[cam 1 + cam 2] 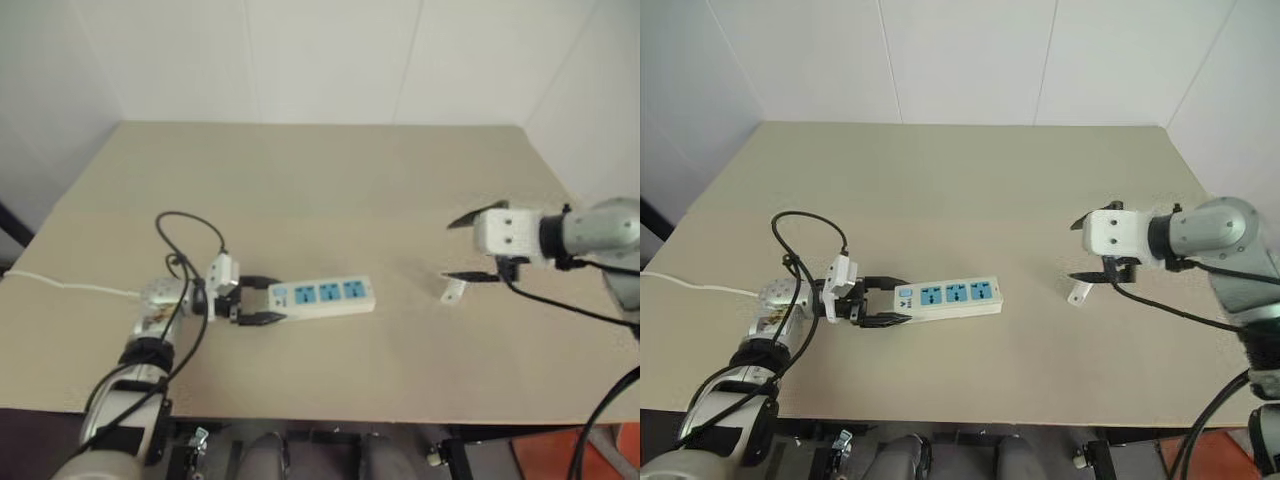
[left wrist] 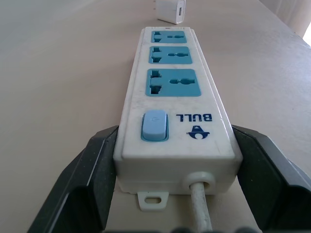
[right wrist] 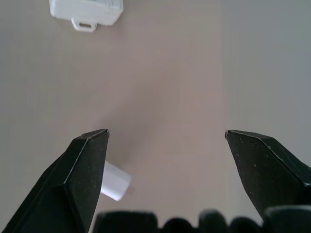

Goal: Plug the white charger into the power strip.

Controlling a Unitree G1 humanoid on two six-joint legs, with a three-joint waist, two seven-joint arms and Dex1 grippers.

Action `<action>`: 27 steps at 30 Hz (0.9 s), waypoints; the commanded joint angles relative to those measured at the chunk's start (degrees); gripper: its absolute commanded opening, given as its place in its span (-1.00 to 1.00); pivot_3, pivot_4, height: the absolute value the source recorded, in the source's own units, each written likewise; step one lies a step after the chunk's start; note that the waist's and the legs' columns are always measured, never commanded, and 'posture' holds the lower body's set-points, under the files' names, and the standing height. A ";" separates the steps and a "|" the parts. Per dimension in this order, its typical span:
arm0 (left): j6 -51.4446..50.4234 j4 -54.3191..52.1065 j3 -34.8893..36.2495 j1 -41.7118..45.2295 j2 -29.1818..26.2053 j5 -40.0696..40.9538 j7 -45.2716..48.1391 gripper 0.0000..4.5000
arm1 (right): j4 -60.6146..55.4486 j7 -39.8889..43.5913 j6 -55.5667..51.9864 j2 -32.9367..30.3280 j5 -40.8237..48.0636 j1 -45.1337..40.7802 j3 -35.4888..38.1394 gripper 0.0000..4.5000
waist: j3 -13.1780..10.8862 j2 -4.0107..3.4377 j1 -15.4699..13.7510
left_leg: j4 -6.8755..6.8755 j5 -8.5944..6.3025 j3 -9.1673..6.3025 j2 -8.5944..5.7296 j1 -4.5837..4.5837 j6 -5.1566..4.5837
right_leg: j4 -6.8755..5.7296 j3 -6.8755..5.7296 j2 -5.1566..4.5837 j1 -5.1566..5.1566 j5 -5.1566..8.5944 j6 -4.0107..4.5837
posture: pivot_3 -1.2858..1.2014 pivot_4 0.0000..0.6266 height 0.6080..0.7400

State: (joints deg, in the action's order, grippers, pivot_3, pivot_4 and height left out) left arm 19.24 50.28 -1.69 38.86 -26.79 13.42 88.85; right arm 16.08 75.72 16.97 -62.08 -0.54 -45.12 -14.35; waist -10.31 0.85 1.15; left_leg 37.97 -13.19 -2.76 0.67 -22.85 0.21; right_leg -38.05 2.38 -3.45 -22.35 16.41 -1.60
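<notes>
The power strip point(image 1: 322, 296) lies on the table point(image 1: 320, 180), with the white charger point(image 1: 454, 292) well apart to its right.

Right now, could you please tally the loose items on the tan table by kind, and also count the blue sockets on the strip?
Long white plastic power strip with blue sockets: 1
Small white rounded charger block: 1
Total items on the tan table: 2
Blue-faced sockets on the strip: 3, all unoccupied
</notes>
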 commanded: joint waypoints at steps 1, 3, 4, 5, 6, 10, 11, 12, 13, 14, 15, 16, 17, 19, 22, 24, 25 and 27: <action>0.35 1.60 -1.43 0.25 0.80 -1.47 1.44 0.43 | 7.66 12.18 15.93 0.29 -1.02 -7.63 -3.70 1.00 | 0.00 -0.01 0.17 | -0.02 0.00 0.00 0.02 0.01 0.00 | 0.00 0.00 0.01 0.01 0.00 0.00 | 0.03 -0.52 1.00; 0.57 1.68 -1.36 0.19 0.90 -1.46 1.53 0.43 | 11.47 15.99 23.43 0.65 -1.54 -11.25 -7.51 1.00 | 0.00 -0.01 0.24 | -0.03 0.00 0.01 0.03 0.02 0.00 | 0.00 0.01 0.01 0.01 0.00 0.00 | 0.03 -0.52 1.00; 0.67 1.65 -1.34 0.08 0.93 -1.45 1.57 0.43 | 12.94 16.62 26.25 0.40 -1.53 -12.78 -10.01 1.00 | 0.00 -0.01 0.12 | -0.03 0.00 -0.01 0.03 0.02 0.00 | -0.01 0.00 0.01 0.01 0.00 0.00 | 0.03 -0.52 1.00; 0.59 1.54 -1.29 -0.08 0.97 -1.38 1.61 0.43 | 13.96 16.78 28.01 0.04 -1.37 -13.91 -12.20 1.00 | 0.00 -0.01 0.04 | -0.02 0.00 -0.01 0.03 0.02 0.00 | 0.00 0.00 0.00 0.01 0.00 0.00 | 0.03 -0.52 1.00; 0.46 1.24 -1.24 -0.36 0.98 -1.25 1.66 0.43 | 14.83 16.78 30.41 -0.23 -1.59 -15.10 -14.56 1.00 | 0.00 -0.01 -0.05 | -0.02 0.00 -0.01 0.03 0.01 0.00 | 0.00 0.00 0.00 0.01 0.00 0.00 | 0.03 -0.52 1.00; -0.20 -0.39 -1.10 -1.58 0.87 -0.85 1.64 0.43 | 17.15 16.78 39.48 0.53 -3.63 -18.12 -22.11 1.00 | -0.01 -0.02 -0.07 | -0.03 0.00 0.01 0.04 0.01 0.00 | -0.01 0.03 -0.01 -0.02 0.00 0.01 | 0.03 -0.52 1.00; -0.32 -0.76 -1.13 -1.85 0.83 -0.85 1.69 0.43 | 18.13 16.78 41.95 0.77 -4.87 -18.73 -23.43 1.00 | -0.01 -0.02 -0.06 | -0.03 0.00 0.01 0.04 0.02 0.00 | -0.02 0.04 -0.01 -0.03 0.00 0.01 | 0.03 -0.52 1.00; -0.35 -1.07 -1.21 -2.03 0.78 -0.92 1.73 0.43 | 19.09 16.78 43.68 0.98 -5.86 -19.21 -24.50 1.00 | -0.01 -0.02 -0.09 | -0.03 0.00 0.01 0.04 0.02 0.00 | -0.03 0.05 -0.01 -0.03 0.00 0.01 | 0.03 -0.52 1.00; -0.45 -1.38 -1.24 -2.19 0.74 -0.92 1.76 0.43 | 19.95 16.78 44.88 1.22 -6.53 -19.57 -25.19 1.00 | -0.01 -0.02 -0.11 | -0.02 0.00 0.00 0.04 0.03 0.00 | -0.04 0.05 -0.01 -0.03 0.00 0.01 | 0.03 -0.52 1.00; -0.63 -1.65 -1.23 -2.23 0.70 -0.87 1.77 0.43 | 21.09 16.75 46.28 1.94 -7.24 -19.90 -25.33 1.00 | -0.01 -0.02 -0.11 | -0.02 0.00 0.01 0.04 0.03 0.00 | -0.03 0.05 -0.01 -0.03 0.00 0.01 | 0.03 -0.52 1.00; -0.77 -1.74 -1.19 -2.11 0.69 -0.85 1.71 0.43 | 22.14 16.54 47.09 2.72 -7.79 -20.27 -25.45 1.00 | -0.01 -0.02 -0.07 | -0.02 0.00 0.01 0.04 0.04 0.00 | -0.04 0.05 -0.01 -0.03 0.00 0.01 | 0.03 -0.52 1.00; -0.87 -1.75 -1.15 -1.98 0.68 -0.85 1.65 0.43 | 23.09 16.33 47.98 3.37 -8.40 -20.66 -25.56 1.00 | -0.01 -0.02 -0.08 | -0.02 0.00 0.01 0.04 0.05 0.00 | -0.04 0.05 -0.01 -0.03 0.00 0.01 | 0.03 -0.52 1.00; -0.94 -1.65 -1.11 -1.81 0.66 -0.88 1.61 0.43 | 24.03 15.87 49.17 3.96 -9.61 -21.18 -25.77 1.00 | -0.01 -0.02 -0.08 | -0.02 0.00 0.01 0.04 0.05 0.00 | -0.05 0.06 -0.01 -0.03 0.00 0.01 | 0.03 -0.52 1.00; -1.05 -1.53 -1.08 -1.59 0.62 -0.95 1.59 0.43 | 25.74 14.60 50.66 5.18 -11.62 -21.89 -25.95 1.00 | -0.01 -0.02 -0.13 | -0.02 0.00 0.01 0.04 0.05 0.00 | -0.06 0.06 -0.01 -0.03 0.00 0.01 | 0.03 -0.52 1.00; -1.27 -1.50 -1.06 -1.34 0.61 -0.95 1.63 0.43 | 28.00 12.49 51.92 6.95 -14.34 -22.44 -25.98 1.00 | -0.01 -0.03 -0.15 | -0.02 0.00 0.00 0.04 0.05 0.00 | -0.05 0.05 -0.01 -0.03 0.00 0.01 | 0.03 -0.52 1.00; -1.29 -1.43 -1.06 -1.23 0.59 -0.98 1.65 0.43 | 29.71 11.29 53.08 8.08 -16.27 -22.86 -26.14 1.00 | -0.01 -0.02 -0.17 | -0.02 0.00 0.00 0.04 0.05 0.00 | -0.05 0.05 -0.01 -0.03 -0.01 0.01 | 0.03 -0.52 1.00; -1.25 -1.41 -1.06 -1.22 0.56 -1.01 1.65 0.43 | 30.51 10.58 53.34 8.62 -17.29 -23.03 -26.06 1.00 | -0.01 -0.03 -0.17 | -0.02 0.00 -0.01 0.04 0.05 0.01 | -0.06 0.05 -0.01 -0.03 -0.01 0.02 | 0.03 -0.52 1.00; -1.29 -1.48 -1.04 -1.24 0.48 -1.00 1.66 0.43 | 32.13 8.96 53.82 9.64 -19.68 -23.54 -25.94 1.00 | -0.01 -0.03 -0.15 | -0.02 0.00 0.00 0.04 0.05 0.01 | -0.06 0.05 -0.01 -0.03 -0.01 0.02 | 0.03 -0.52 1.00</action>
State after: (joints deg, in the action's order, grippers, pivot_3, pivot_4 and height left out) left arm 18.50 48.72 -1.38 37.95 -26.23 13.60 89.54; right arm 47.36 85.87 69.56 -52.26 -18.70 -66.65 -41.03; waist -10.32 0.83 1.00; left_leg 37.94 -13.19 -2.77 0.71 -22.80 0.21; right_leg -38.11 2.44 -3.46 -22.38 16.41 -1.58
